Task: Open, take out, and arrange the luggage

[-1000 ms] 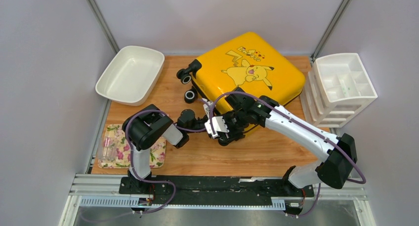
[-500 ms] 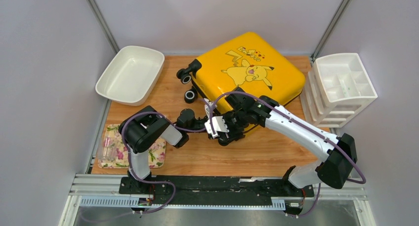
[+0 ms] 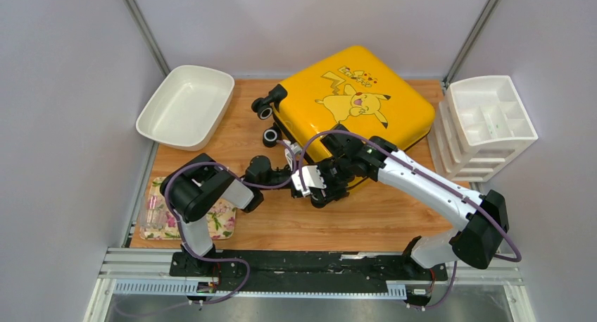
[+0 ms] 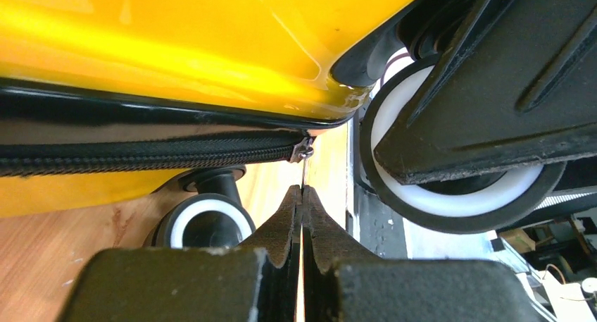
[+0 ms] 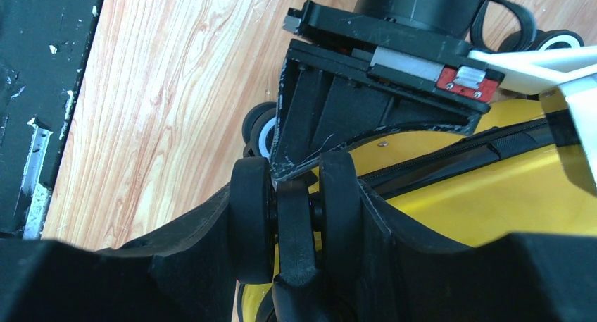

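The yellow luggage (image 3: 359, 100) with the Pikachu print lies flat at the back middle of the table, lid shut. In the left wrist view its black zipper (image 4: 141, 153) runs along the edge to the slider (image 4: 303, 150). My left gripper (image 4: 302, 192) is shut on the thin metal zipper pull hanging from that slider, at the luggage's near-left corner (image 3: 285, 168). My right gripper (image 5: 296, 216) is shut around a black double wheel of the luggage (image 5: 450, 216), with one finger on each side; it sits at the near corner in the top view (image 3: 325, 192).
A white tub (image 3: 186, 106) stands at the back left. A white drawer organiser (image 3: 486, 121) stands at the right edge. A floral tray (image 3: 158, 213) with a clear item lies at the near left. Two luggage wheels (image 3: 267, 123) stick out to the left.
My left arm has moved only slightly, and its gripper has closed on the zipper pull. The right arm and the luggage have stayed still.
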Available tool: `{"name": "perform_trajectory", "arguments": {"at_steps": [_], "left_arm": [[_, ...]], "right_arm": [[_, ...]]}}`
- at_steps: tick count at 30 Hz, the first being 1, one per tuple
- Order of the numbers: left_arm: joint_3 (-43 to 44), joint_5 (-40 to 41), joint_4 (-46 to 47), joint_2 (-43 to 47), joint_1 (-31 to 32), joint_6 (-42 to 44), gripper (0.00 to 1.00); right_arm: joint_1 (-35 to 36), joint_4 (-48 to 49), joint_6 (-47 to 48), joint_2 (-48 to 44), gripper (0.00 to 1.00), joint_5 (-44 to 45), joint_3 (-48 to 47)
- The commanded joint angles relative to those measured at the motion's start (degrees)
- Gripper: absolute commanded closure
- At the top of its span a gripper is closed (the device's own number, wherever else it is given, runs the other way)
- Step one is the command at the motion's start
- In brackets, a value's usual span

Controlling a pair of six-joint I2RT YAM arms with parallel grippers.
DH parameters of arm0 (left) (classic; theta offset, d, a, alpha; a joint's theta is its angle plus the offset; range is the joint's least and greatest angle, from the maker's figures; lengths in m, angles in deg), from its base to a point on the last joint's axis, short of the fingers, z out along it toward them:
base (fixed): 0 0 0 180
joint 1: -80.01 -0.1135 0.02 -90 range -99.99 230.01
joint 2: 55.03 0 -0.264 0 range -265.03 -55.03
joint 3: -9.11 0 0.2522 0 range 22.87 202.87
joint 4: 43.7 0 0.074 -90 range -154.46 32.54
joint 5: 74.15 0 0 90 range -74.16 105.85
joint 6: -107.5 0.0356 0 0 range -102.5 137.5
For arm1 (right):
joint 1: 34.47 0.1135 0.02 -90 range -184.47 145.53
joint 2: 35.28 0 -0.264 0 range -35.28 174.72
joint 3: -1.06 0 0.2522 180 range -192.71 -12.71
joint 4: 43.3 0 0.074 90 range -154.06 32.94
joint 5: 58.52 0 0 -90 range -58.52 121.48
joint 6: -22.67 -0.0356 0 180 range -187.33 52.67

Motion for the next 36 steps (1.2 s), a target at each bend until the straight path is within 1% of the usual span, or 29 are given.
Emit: {"name": "perform_trajectory", "arguments": {"at_steps": [1,8,15,18,19,20,21,22,24,25,26,27,28,30,31,33,34,36], "left_arm": [[-1.1,0.0,19.3,2.4,-3.2,-1.2,1.00],[-5.1,-2.5,18.5,3.5,-9.3,-1.0,1.00],[-5.9,-3.5,18.0,3.6,-13.8,-0.1,1.00],[-6.9,-5.9,20.2,5.0,-13.3,4.9,1.00],[-7.4,-4.9,20.0,5.8,-12.9,7.1,0.99],[-8.7,-3.8,17.2,6.5,-12.3,7.9,0.93],[-9.3,-3.1,15.9,7.7,-11.2,8.2,0.89],[-9.8,-3.7,15.1,8.2,-10.8,9.4,0.82],[-10.6,-4.7,14.4,9.2,-9.9,10.8,0.76],[-10.8,-4.0,14.2,9.3,-9.2,11.9,0.73],[-10.8,-3.1,14.1,9.1,-8.8,12.3,0.65],[-10.6,-1.9,14.2,8.3,-8.3,12.5,0.61],[-10.3,-0.3,14.5,7.7,-7.2,13.0,0.52],[-8.8,0.1,16.0,5.8,-5.7,13.7,0.46],[-8.2,1.3,16.3,5.3,-4.6,15.3,0.39],[-6.1,2.2,17.1,3.6,-2.4,16.6,0.33],[-5.3,3.9,17.1,2.9,-1.9,16.1,0.27],[-3.3,5.7,16.3,1.2,-1.4,16.0,0.25]], "right_arm": [[-0.3,1.2,-6.1,-1.1,1.00,-0.4,-1.0],[-0.3,0.1,-5.9,-2.3,1.00,0.3,-1.0],[-0.4,-0.3,-5.8,-2.1,1.00,0.4,-1.6],[-0.3,-0.2,-6.9,-1.4,1.00,-0.1,-2.8],[-0.3,-0.2,-7.7,-1.1,1.00,-0.2,-3.2],[-0.4,0.0,-7.8,-0.8,1.00,-0.4,-4.0],[-0.4,0.1,-7.9,-0.6,1.00,-0.4,-4.2],[-0.3,0.3,-7.8,-0.2,1.00,-0.3,-4.3],[-0.3,0.5,-7.6,-0.1,1.00,-0.2,-4.0],[-0.3,1.1,-7.5,-0.1,1.00,-0.1,-3.9],[-0.3,1.3,-7.6,-0.1,1.00,0.0,-3.8],[-0.3,1.6,-7.7,-0.2,1.00,0.0,-3.6],[-0.3,2.0,-7.8,-0.2,1.00,-0.1,-3.5],[-0.4,2.0,-7.8,-0.1,1.00,-0.2,-3.3],[-0.3,2.1,-7.8,0.0,1.00,-0.2,-3.2],[-0.3,2.2,-7.7,0.1,1.00,-0.2,-3.2],[-0.3,2.2,-7.7,0.2,1.00,-0.3,-3.2],[-0.3,2.5,-8.0,0.3,1.00,-0.2,-3.4]]}}
